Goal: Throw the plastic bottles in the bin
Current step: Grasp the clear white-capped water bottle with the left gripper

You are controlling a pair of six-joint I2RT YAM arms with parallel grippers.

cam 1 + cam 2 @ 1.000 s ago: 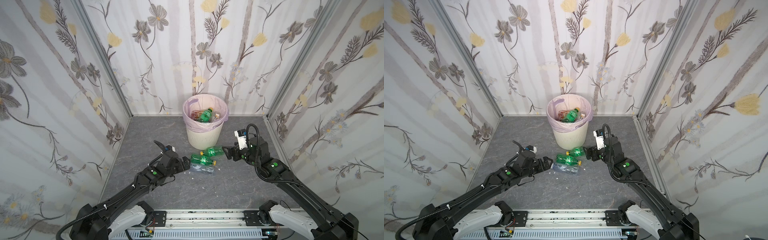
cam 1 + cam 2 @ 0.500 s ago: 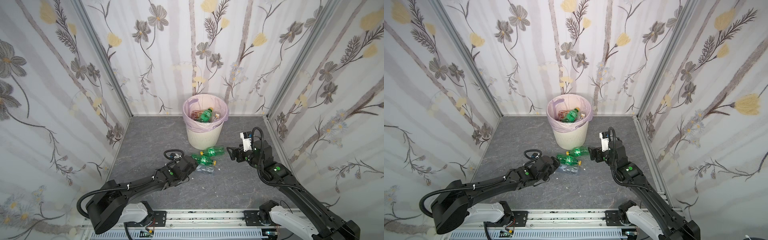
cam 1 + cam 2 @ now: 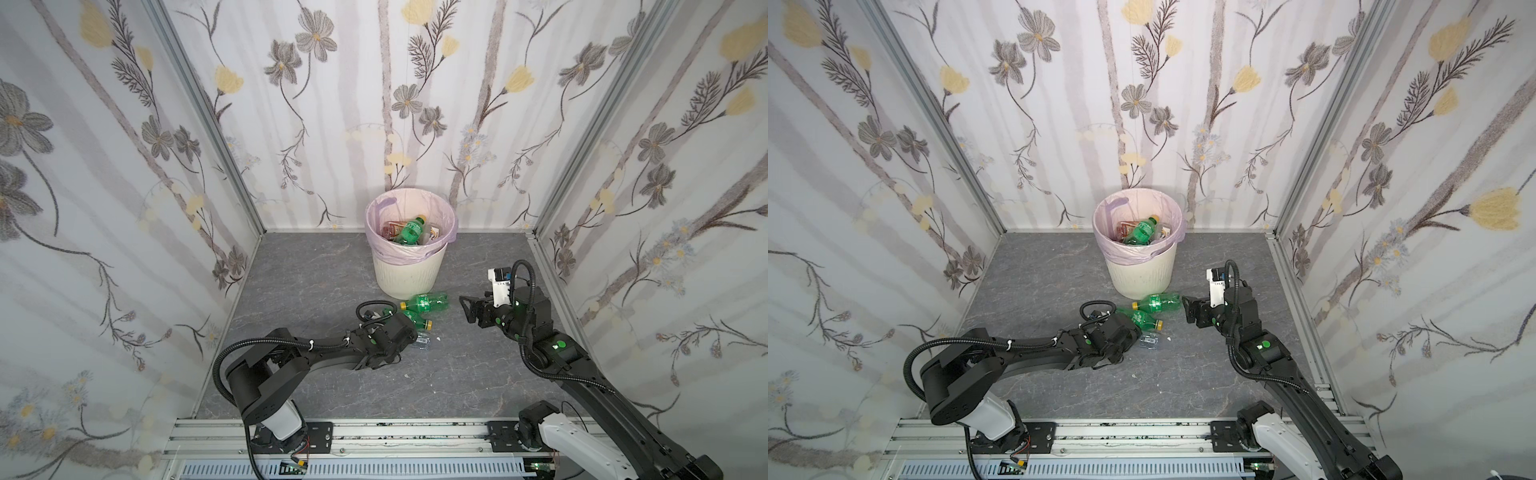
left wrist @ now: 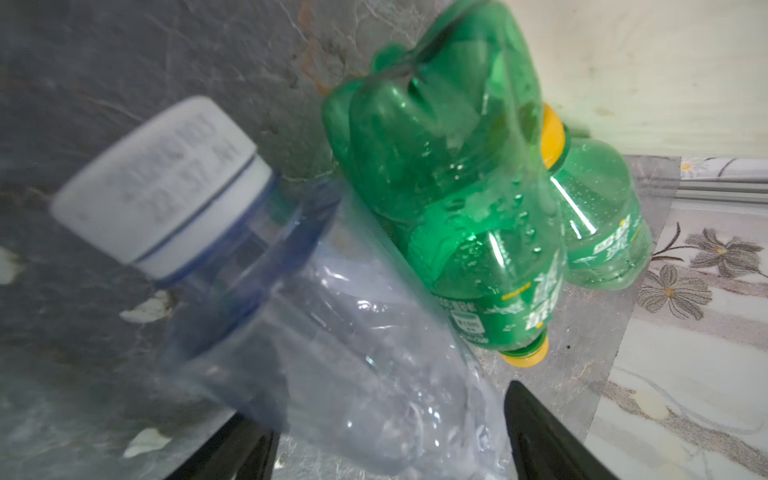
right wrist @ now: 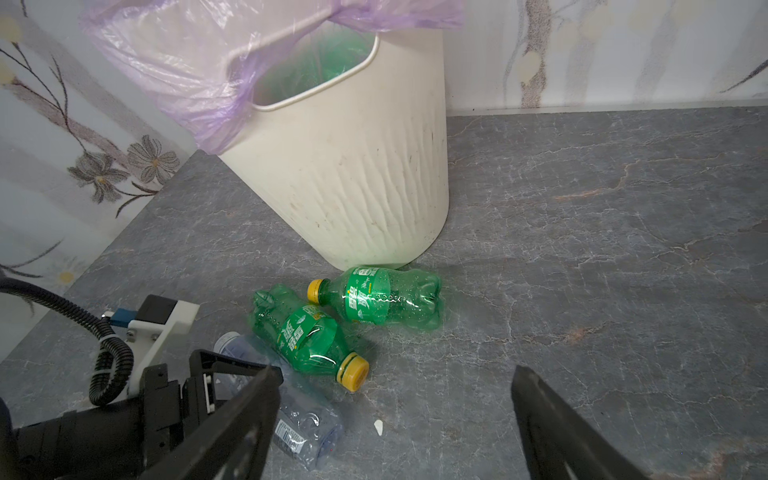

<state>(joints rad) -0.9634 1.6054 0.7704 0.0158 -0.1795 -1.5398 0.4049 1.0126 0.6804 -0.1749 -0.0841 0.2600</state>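
The left arm (image 3: 324,353) has stretched low across the grey floor (image 3: 311,270) from 7 o'clock, and the left gripper (image 4: 390,409) has come in over the clear bottle (image 4: 332,332); a second ago it stood short of the pile, off at 9 o'clock. The right gripper (image 3: 467,307) has backed off slightly toward 3 o'clock.

In the left wrist view the clear bottle lies crumpled on its side with its white cap (image 4: 158,183) on. A black finger (image 4: 540,436) stands on each side of its body, but I cannot tell whether they press on it.

The near green bottle (image 5: 303,332) lies against the clear one at its 12 o'clock, its yellow cap pointing to about 4 o'clock in both top views. Just beyond it lies the far green bottle (image 3: 424,302), on its side with its cap to 9 o'clock and its base to 3 o'clock. It is right at the foot of the bin (image 3: 409,276), at the bin's 6 o'clock.

The bin stands upright at 12 o'clock on the floor, near the back wall. It is lined with a pink-lilac bag (image 3: 374,245), and another green bottle (image 3: 409,230) lies on top of the litter inside.

At 3 o'clock of the far green bottle, the right gripper points at the bottle's base without touching it, its jaws spread wide and empty. A white scrap (image 5: 378,427) lies on the floor between its fingers in the right wrist view
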